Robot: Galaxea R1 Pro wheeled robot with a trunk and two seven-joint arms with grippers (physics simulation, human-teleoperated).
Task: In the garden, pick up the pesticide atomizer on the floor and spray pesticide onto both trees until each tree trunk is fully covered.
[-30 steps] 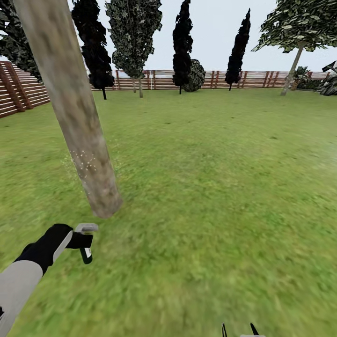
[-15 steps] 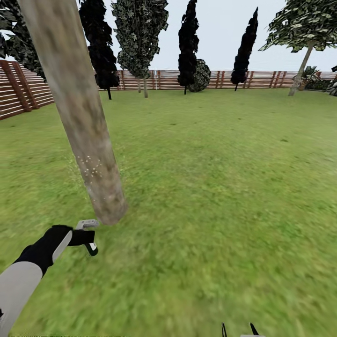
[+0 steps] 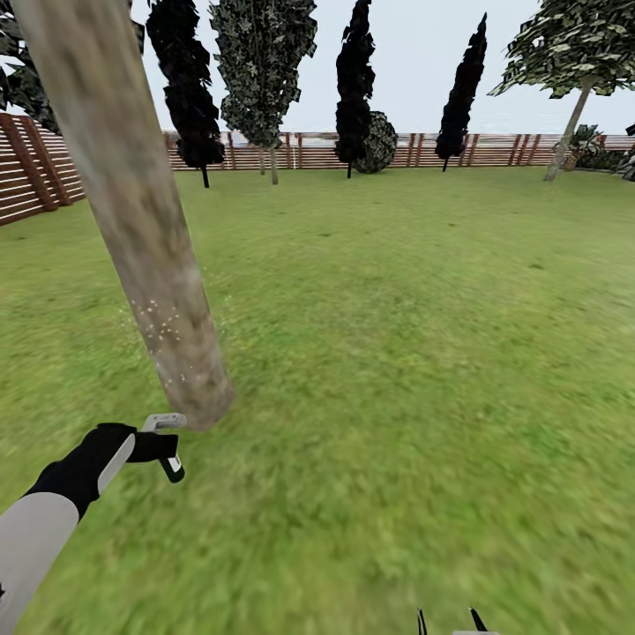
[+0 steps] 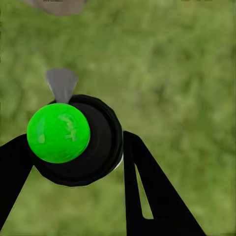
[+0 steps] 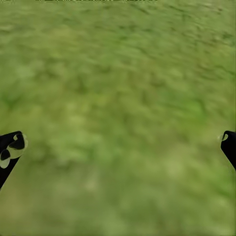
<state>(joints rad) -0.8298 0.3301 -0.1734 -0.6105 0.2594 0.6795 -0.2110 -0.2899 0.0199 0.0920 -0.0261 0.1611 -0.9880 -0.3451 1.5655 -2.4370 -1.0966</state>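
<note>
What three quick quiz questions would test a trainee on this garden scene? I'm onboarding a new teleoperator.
1. True or false: the left claw is shut on the pesticide atomizer.
2. Where on the near tree trunk do the pale pesticide specks sit? A) lower part B) top C) nowhere
3. Fill in: the right claw hangs open above the ____.

Key: 1 true; 2 A; 3 lawn.
</note>
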